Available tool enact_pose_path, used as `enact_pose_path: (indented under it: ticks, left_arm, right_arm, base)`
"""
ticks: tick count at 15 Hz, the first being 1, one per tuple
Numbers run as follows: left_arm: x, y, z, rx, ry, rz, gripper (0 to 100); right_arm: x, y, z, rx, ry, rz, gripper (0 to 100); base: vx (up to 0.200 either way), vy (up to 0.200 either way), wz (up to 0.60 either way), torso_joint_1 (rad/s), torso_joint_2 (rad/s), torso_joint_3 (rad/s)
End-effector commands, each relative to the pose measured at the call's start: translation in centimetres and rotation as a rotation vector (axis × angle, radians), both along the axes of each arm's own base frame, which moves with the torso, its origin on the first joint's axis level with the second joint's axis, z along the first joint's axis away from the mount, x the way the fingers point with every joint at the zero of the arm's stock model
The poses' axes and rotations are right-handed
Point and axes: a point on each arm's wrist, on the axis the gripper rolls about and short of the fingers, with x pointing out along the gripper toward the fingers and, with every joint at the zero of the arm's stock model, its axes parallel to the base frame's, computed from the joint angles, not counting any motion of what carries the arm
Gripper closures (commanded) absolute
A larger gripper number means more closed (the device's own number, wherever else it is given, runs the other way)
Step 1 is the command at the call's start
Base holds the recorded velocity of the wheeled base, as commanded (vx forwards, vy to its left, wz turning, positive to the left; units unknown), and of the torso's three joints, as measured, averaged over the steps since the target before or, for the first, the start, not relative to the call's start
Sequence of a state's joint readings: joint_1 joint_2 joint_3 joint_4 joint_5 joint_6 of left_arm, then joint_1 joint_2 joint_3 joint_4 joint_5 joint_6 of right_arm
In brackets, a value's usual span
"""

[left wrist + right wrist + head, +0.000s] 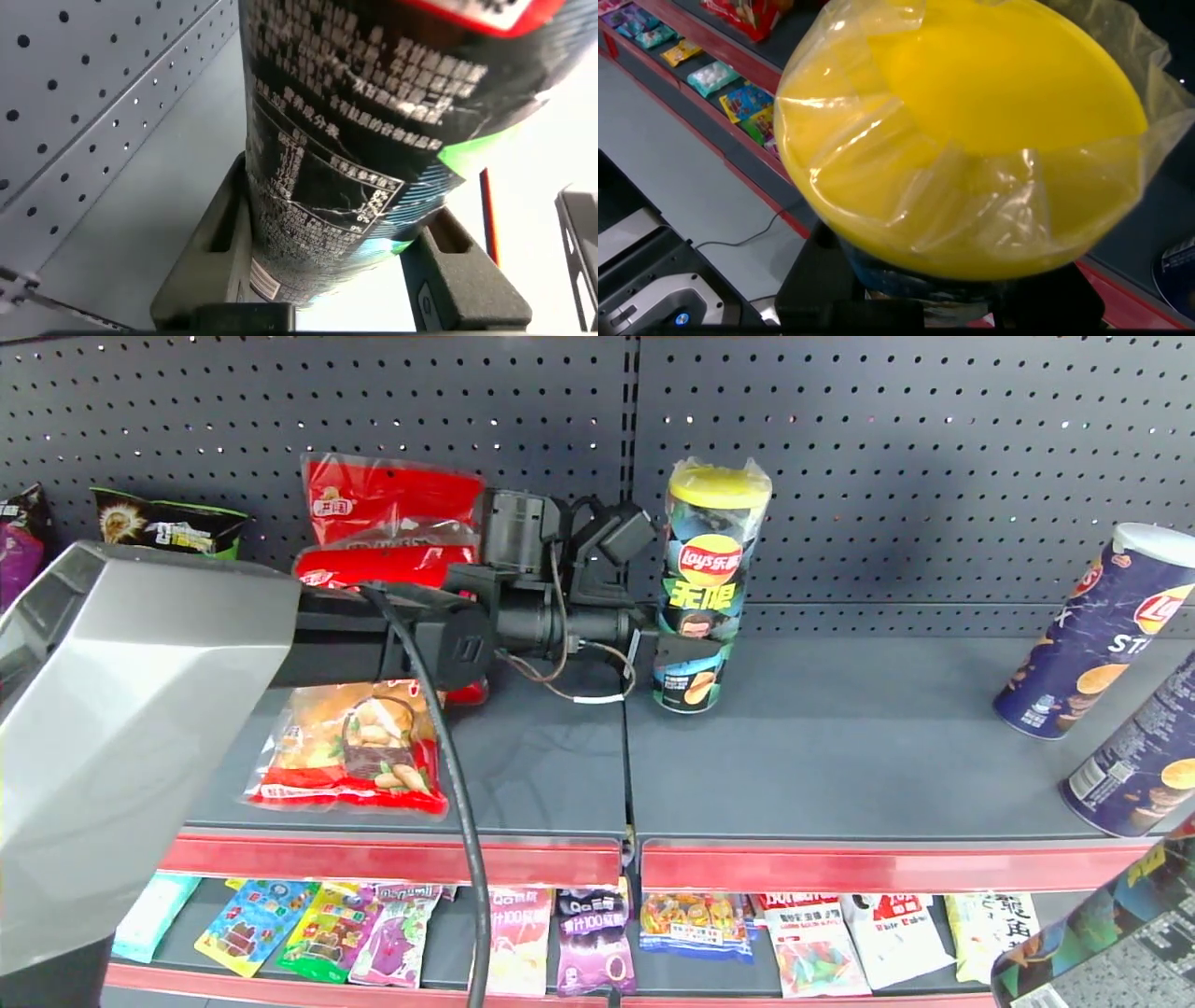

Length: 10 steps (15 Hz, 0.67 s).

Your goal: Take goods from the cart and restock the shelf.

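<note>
A black and green chip can (709, 588) with a yellow lid in clear wrap stands upright on the grey upper shelf (840, 747), near the pegboard back wall. My left gripper (689, 663) is shut on its lower part. In the left wrist view the can (346, 159) fills the gap, with one finger (220, 243) pressed on each side. A second can of the same kind (1092, 943) hangs in front of the shelf at the lower right. Its yellow wrapped lid (971, 121) sits right above my right gripper (924, 303), which is shut on it.
Two blue chip cans (1088, 635) (1134, 756) lean at the shelf's right end. Red snack bags (387, 513) and a peanut bag (359, 747) lie behind my left arm. The lower shelf (653, 971) holds several candy bags behind a red front edge (887, 863).
</note>
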<state>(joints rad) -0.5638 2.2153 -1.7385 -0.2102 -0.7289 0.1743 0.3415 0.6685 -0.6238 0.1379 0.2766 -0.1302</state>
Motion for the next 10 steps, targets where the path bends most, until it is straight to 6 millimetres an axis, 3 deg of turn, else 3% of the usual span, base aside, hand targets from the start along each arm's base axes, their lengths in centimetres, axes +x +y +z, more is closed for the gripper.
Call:
enact_pose_path:
  ticks: [1,10]
  left_arm:
    - [-1.9,1.1,0.6,0.009,0.008,0.009,100]
    - [-6.5,1.6,-1.9,0.016,0.002,0.045,100]
  right_arm:
    - [0.0,0.0,0.0,0.000,0.000,0.002,100]
    - [0.0,0.0,0.1,0.000,-0.004,0.002,100]
  base:
    - [0.000,0.000,0.00,0.000,0.00,0.000]
    - [0.000,0.000,0.00,0.000,0.00,0.000]
